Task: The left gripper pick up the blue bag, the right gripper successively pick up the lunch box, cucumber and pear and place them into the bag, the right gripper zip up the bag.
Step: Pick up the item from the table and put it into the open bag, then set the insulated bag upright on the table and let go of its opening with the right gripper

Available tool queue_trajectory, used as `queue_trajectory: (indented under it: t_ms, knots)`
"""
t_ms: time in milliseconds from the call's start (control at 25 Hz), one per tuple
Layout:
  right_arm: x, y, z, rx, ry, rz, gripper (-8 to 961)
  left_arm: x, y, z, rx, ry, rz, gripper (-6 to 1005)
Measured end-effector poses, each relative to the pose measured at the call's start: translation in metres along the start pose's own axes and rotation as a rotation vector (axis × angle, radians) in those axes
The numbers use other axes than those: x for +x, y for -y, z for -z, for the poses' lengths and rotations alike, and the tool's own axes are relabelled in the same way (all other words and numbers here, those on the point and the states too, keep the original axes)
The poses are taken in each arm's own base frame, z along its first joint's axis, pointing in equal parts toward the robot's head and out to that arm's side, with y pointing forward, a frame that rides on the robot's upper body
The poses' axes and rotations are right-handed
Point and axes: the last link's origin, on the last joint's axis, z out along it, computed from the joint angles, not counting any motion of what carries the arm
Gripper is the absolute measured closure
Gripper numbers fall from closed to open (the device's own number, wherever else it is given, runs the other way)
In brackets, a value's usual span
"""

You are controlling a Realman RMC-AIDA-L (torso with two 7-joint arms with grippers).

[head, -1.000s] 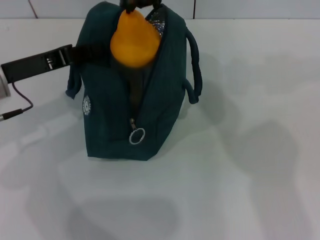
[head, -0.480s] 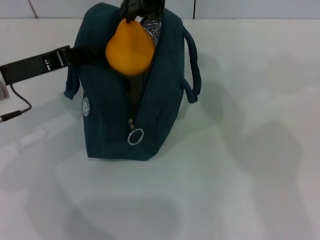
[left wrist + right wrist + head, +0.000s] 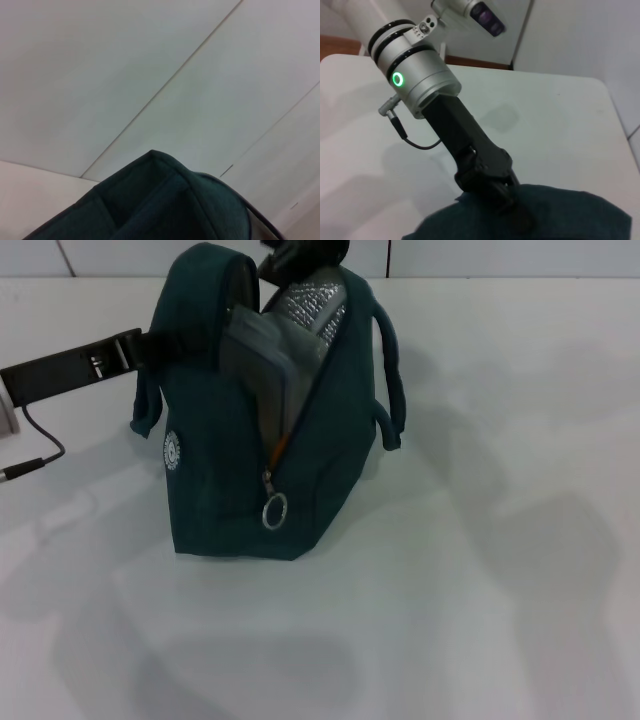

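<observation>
The blue bag (image 3: 215, 480) stands upright on the white table (image 3: 480, 540), its top gaping and its silver lining (image 3: 312, 305) showing. My left gripper (image 3: 150, 348) reaches in from the left and is shut on the bag's side fabric; the right wrist view shows the left gripper (image 3: 512, 202) clamped on the blue bag (image 3: 545, 215). The lunch box (image 3: 255, 350) shows as a pale lid inside the opening. Only an orange sliver of the pear (image 3: 283, 447) shows low in the zipper gap. The cucumber is hidden. My right gripper (image 3: 305, 252) hovers just above the bag's mouth with nothing visible in it.
The zipper's ring pull (image 3: 275, 510) hangs at the bag's near end. A handle loop (image 3: 388, 370) sticks out on the right side. A black cable (image 3: 40, 455) hangs from my left arm at far left. The bag's top edge (image 3: 165, 200) fills the lower left wrist view.
The pear, held at the bag's mouth by the right gripper earlier, has dropped inside the bag. The right gripper has let it go and sits slightly lower.
</observation>
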Motion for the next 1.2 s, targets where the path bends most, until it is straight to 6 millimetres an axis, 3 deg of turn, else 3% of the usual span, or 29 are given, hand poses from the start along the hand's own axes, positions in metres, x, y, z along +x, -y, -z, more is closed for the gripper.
queue_trajectory:
  t_ms: [200,320,440,600,760,1000,1200]
  knots:
    - [0.004,0.003,0.016,0.052,0.053,-0.016,674,0.000,0.000,0.000,0.000,0.001,0.001,967]
    - [0.017,0.011,0.033,0.113,0.113,-0.084,612,0.000,0.000,0.001,0.001,0.001,0.001,967]
    - [0.045,0.024,0.055,0.176,0.193,-0.199,530,0.000,-0.001,-0.001,-0.002,0.006,-0.003,967]
    - [0.100,0.032,0.077,0.240,0.313,-0.362,408,0.000,-0.001,-0.001,-0.006,0.008,-0.004,968]
    - [0.156,0.021,0.088,0.271,0.436,-0.441,416,0.000,-0.002,-0.002,-0.010,0.010,-0.006,968]
    - [0.224,-0.008,0.069,0.295,0.559,-0.519,402,0.004,-0.005,-0.007,-0.021,0.012,-0.016,967]
    - [0.254,-0.020,0.029,0.194,0.597,-0.582,382,0.007,-0.007,-0.011,-0.030,0.018,-0.025,967]
